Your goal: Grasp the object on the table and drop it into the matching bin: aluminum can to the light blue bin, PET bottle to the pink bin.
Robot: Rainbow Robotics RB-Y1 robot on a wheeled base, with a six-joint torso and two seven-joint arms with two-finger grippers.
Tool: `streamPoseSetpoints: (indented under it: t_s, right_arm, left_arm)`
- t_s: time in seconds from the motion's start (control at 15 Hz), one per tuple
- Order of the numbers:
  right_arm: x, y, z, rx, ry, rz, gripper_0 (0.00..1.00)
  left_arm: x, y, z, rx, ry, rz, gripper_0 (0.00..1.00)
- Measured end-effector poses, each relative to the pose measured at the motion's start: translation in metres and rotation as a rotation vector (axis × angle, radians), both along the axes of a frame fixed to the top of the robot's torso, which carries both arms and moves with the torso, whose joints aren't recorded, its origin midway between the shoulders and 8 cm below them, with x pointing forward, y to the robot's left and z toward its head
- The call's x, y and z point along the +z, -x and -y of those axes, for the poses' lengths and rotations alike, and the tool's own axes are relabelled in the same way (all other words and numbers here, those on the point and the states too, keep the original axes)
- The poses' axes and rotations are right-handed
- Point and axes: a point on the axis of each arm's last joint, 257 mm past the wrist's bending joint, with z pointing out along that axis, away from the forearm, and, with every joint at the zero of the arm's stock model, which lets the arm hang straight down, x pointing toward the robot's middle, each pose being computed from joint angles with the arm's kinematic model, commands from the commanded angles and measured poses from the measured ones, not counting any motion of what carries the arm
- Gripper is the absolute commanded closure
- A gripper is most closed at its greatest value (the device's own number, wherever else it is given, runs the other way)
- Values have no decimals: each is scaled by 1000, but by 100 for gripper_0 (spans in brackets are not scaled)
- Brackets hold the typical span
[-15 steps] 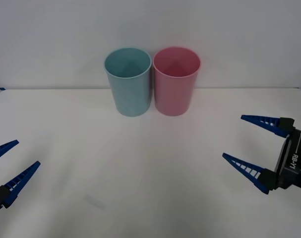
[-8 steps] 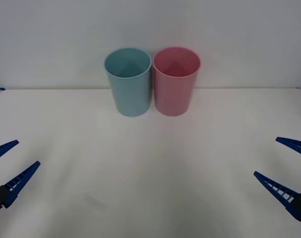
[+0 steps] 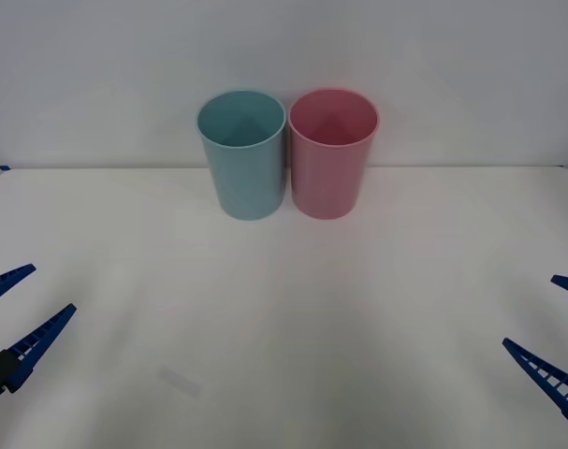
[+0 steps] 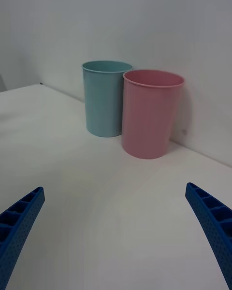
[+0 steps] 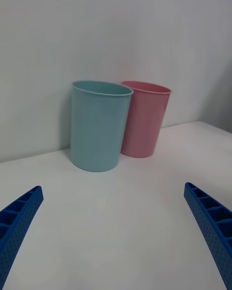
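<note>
The light blue bin [image 3: 246,164] and the pink bin [image 3: 331,161] stand upright side by side, touching or nearly so, at the back middle of the white table [image 3: 284,309]. Both bins look empty from above. The object, whether aluminum can or PET bottle, is out of view. My left gripper [image 3: 52,288] hovers open at the table's near left with nothing between its fingers. At the near right edge my right gripper [image 3: 531,311] is open too, holding nothing. Both wrist views look across the bare tabletop at the light blue bin [image 4: 102,101] [image 5: 96,125] and the pink bin [image 4: 150,116] [image 5: 145,121].
A plain white wall rises right behind the bins. A faint pale mark [image 3: 181,381] lies on the tabletop at the near left. A small blue corner marker [image 3: 3,166] sits at the table's far left edge.
My right gripper has drawn back to the right and toward the near edge, staying open. The left gripper and both bins have not moved.
</note>
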Motion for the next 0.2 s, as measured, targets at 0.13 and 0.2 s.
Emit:
streamPoseSetpoints:
  t_s: [0.13,0.2]
  right_arm:
    - [0,0,0,-1,2,1,0]
    - [0,0,0,-1,2,1,0]
  left_arm:
    - [0,0,0,0,0,0,0]
    - [0,0,0,0,0,0,0]
